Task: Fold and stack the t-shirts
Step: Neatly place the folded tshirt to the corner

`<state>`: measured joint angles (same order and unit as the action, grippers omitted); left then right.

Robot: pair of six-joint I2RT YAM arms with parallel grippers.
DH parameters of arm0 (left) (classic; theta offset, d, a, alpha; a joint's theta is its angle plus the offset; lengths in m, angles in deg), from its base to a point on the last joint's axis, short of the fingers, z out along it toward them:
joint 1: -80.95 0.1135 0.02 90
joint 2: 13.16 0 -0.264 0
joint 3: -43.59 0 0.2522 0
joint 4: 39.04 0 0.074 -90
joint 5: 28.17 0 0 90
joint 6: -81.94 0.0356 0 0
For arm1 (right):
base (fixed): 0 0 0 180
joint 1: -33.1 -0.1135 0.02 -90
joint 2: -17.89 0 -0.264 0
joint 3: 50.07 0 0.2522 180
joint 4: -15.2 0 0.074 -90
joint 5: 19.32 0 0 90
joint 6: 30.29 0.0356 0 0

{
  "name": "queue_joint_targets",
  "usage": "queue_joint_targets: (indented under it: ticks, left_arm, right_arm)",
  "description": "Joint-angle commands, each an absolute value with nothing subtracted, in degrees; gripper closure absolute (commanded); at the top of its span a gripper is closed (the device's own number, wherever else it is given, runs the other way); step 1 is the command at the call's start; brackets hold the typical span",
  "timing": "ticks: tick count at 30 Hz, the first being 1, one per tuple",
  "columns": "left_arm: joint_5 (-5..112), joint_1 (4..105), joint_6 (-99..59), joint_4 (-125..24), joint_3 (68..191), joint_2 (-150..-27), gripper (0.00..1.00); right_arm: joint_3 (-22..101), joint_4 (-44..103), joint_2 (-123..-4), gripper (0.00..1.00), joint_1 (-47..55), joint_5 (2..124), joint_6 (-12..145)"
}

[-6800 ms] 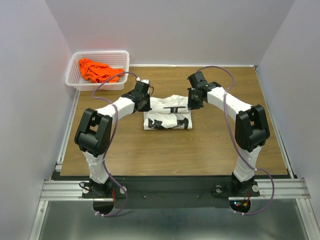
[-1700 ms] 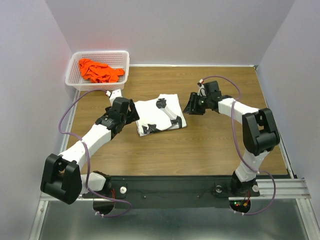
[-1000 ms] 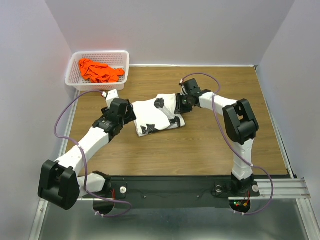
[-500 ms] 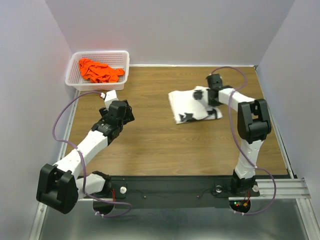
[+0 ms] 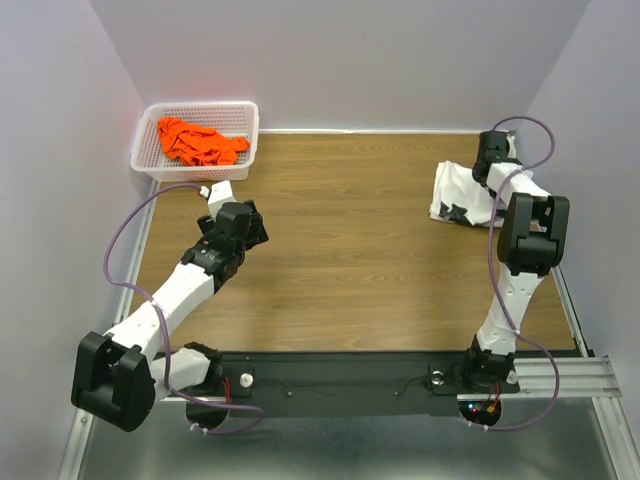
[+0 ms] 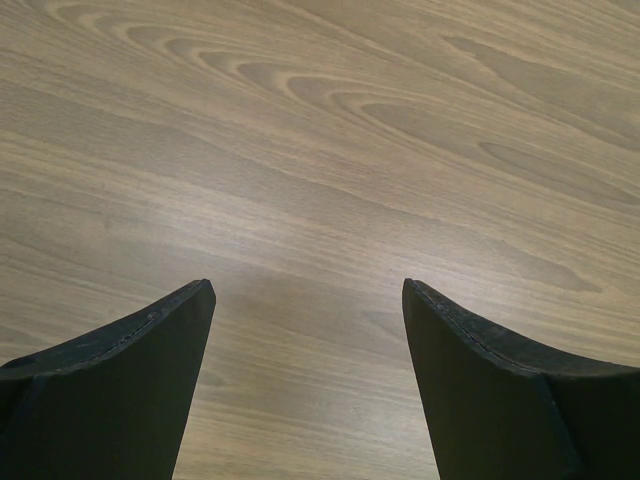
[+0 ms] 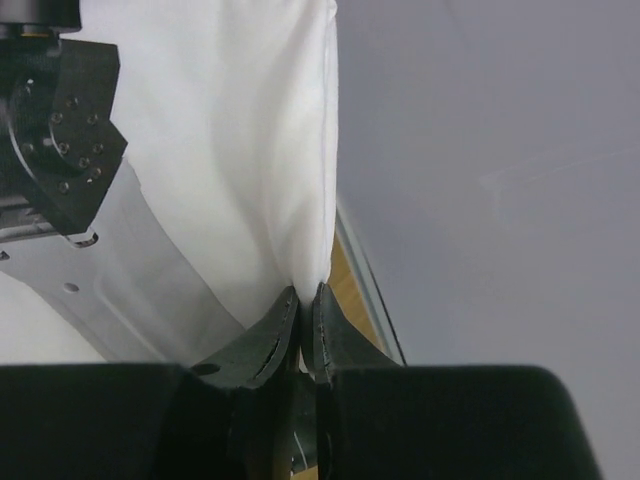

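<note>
A folded white t-shirt with black print [image 5: 458, 194] lies at the table's far right. My right gripper [image 5: 487, 172] sits on its right side. In the right wrist view the jaws [image 7: 307, 292] are pinched on an edge of the white fabric [image 7: 250, 130], which rises in front of the camera. An orange t-shirt [image 5: 198, 142] lies crumpled in the white basket [image 5: 248, 118] at the back left. My left gripper [image 5: 241, 226] hovers over bare wood at the left. Its fingers [image 6: 140, 380] stand wide apart around the left gripper's gap [image 6: 308, 295], with nothing between them.
The grey side wall [image 7: 500, 150] and the table's metal edge rail [image 7: 365, 290] are close to the right gripper. The right arm's own link [image 7: 60, 130] fills the left of its wrist view. Bare wood [image 5: 340, 230] spans the table's middle.
The right gripper has dragged the folded white shirt from the middle of the table to the far right edge. The left arm has opened its gripper and moved up and to the left.
</note>
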<state>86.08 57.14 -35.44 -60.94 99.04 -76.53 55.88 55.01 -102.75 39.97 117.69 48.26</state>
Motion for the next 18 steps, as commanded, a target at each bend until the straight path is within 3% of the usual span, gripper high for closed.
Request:
queue_joint_targets:
  ticks: [1,18]
  left_arm:
    - [87.67,56.96,-34.43,-60.18,100.15,-74.95,0.12]
    - [89.95,57.05,-34.25,-65.02,104.37,-73.19,0.13]
  right_arm:
    - [59.84,50.24,-104.28,0.88,41.45,120.52,44.68]
    - [78.12,47.33,-118.25,0.86,46.2,119.73,43.8]
